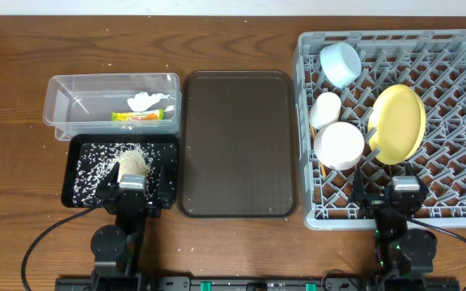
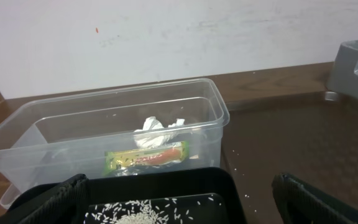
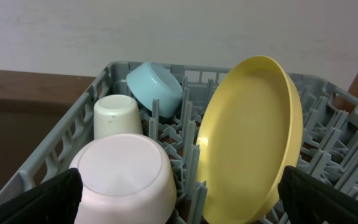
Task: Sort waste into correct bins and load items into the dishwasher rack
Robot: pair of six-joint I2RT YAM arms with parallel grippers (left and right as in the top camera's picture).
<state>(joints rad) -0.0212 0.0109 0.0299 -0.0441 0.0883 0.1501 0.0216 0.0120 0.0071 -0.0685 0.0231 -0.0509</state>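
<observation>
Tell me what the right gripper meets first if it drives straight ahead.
Probably the upturned pinkish-white bowl, nearest, just left of the line of the open right gripper; the leaning yellow plate is close on the right, so it is uncertain.

Soft, even light
Faint shadows beside the clear plastic rectangular tub [image 1: 79,101]; overhead view sharp, wrist views softer, foreground corners blurred.
</observation>
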